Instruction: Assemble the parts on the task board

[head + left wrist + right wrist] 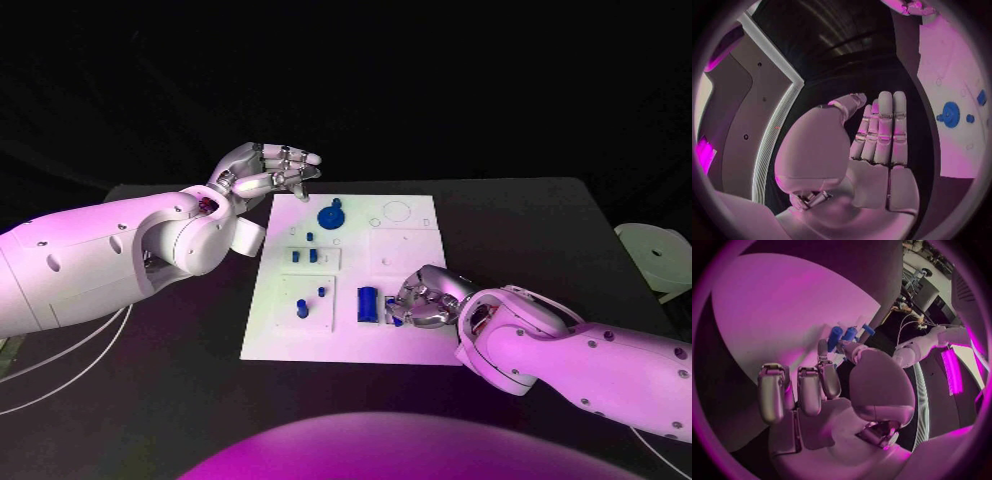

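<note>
The white task board (407,245) lies in the middle of the black table. On it stand a round blue part (332,213), small blue pegs (304,256) and a taller blue block (368,303). My left hand (268,170) hovers above the board's far left corner; its fingers (882,130) are straight, holding nothing. The round blue part (949,114) lies on the board (948,65) beside it. My right hand (427,297) hovers over the board's near right part, right beside the blue block. Its fingertips (823,347) meet at a small blue part (845,333); any grip is hidden.
A white object (656,255) stands at the table's right edge. Pale cables (65,355) hang off the left side under my left arm. Round empty recesses (398,212) mark the board's far right corner.
</note>
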Controlling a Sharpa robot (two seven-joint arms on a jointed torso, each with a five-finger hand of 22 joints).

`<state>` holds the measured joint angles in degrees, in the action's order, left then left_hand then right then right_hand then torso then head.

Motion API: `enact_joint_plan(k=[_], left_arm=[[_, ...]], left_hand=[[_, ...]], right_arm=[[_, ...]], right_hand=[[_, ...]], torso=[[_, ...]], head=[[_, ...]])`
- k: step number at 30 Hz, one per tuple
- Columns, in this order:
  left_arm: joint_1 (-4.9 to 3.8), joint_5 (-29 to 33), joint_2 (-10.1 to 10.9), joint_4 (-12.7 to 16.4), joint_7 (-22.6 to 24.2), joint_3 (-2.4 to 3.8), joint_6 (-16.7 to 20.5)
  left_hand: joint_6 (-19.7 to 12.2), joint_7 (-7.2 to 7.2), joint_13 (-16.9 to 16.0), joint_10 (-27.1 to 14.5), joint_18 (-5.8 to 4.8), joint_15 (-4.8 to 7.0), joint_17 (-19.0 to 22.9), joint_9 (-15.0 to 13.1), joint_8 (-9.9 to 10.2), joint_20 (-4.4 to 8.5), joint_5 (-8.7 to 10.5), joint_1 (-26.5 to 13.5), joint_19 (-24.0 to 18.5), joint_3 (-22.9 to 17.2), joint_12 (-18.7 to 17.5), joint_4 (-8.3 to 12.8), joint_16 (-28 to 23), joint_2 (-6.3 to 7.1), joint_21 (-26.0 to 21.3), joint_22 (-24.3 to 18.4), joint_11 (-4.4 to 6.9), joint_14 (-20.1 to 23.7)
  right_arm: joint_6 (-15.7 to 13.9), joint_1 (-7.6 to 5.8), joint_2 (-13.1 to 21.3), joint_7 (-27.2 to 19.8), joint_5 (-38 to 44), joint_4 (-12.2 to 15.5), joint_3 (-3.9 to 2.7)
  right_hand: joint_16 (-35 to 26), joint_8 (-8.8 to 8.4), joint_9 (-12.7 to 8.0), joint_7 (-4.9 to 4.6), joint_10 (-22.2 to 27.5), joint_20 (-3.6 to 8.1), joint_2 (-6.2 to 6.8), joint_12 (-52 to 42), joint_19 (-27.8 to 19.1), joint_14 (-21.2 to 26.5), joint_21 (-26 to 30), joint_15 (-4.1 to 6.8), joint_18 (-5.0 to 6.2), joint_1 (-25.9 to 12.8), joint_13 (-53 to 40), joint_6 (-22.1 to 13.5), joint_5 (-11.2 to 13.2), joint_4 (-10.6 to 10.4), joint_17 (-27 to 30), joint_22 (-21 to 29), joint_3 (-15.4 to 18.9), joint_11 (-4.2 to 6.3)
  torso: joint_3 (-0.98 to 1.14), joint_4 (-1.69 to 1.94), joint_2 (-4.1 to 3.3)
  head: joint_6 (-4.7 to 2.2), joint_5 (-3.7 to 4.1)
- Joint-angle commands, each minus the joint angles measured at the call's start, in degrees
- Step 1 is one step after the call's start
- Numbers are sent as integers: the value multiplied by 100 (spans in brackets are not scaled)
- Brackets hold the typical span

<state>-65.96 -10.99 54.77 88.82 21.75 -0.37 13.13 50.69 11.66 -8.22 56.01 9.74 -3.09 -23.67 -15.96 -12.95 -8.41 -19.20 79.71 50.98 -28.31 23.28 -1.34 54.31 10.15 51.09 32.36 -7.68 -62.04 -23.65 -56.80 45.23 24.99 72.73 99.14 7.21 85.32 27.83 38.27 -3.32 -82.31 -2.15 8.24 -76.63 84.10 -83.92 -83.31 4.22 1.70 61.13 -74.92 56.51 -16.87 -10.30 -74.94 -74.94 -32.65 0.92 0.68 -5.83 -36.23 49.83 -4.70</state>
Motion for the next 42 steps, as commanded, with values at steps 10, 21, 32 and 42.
enact_joint_plan(k=[10,21,32,42], left_arm=[[0,24,-11,7,42,4,-68],[0,24,-2,9,40,4,-69],[0,24,16,9,41,4,-67],[0,24,20,10,43,4,-68]], left_hand=[[-47,14,-5,-47,77,5,-8,8,-32,7,-16,-47,-38,-39,38,-4,29,-36,29,6,4,30],[-49,15,-5,-50,77,3,-9,9,-33,5,-16,-57,-39,-39,41,-12,29,-38,27,5,3,30],[-49,15,-5,-50,77,3,-9,9,-33,5,-16,-57,-39,-39,41,-12,29,-38,27,5,3,30],[-49,15,-5,-50,77,3,-9,9,-33,5,-16,-57,-39,-39,41,-12,29,-38,27,5,3,30]], right_arm=[[121,10,-36,-8,3,-35,4],[45,10,-14,-46,43,-20,4],[215,12,244,-267,139,211,4],[481,54,346,-431,292,332,5]], right_hand=[[26,-54,-46,3,-46,23,7,-14,339,-424,-2,15,-31,-464,-426,99,632,-352,-591,-1321,334,-8],[22,-72,-49,20,-45,32,107,3,334,-421,8,28,-29,-720,-438,123,305,-614,-587,-1318,852,6],[26,-108,-58,17,-53,32,74,10,341,-424,-13,27,-33,-47,-464,113,806,-348,-599,-1324,1031,5],[34,-115,-63,9,-51,28,152,17,348,-428,-33,22,-37,-58,-464,120,883,-378,-615,-1330,1129,-2]], torso=[[-1,0,1],[-1,3,1],[-2,-9,-1],[-2,-2,7]], head=[[-16,11],[-14,2],[-19,-10],[-21,-2]])
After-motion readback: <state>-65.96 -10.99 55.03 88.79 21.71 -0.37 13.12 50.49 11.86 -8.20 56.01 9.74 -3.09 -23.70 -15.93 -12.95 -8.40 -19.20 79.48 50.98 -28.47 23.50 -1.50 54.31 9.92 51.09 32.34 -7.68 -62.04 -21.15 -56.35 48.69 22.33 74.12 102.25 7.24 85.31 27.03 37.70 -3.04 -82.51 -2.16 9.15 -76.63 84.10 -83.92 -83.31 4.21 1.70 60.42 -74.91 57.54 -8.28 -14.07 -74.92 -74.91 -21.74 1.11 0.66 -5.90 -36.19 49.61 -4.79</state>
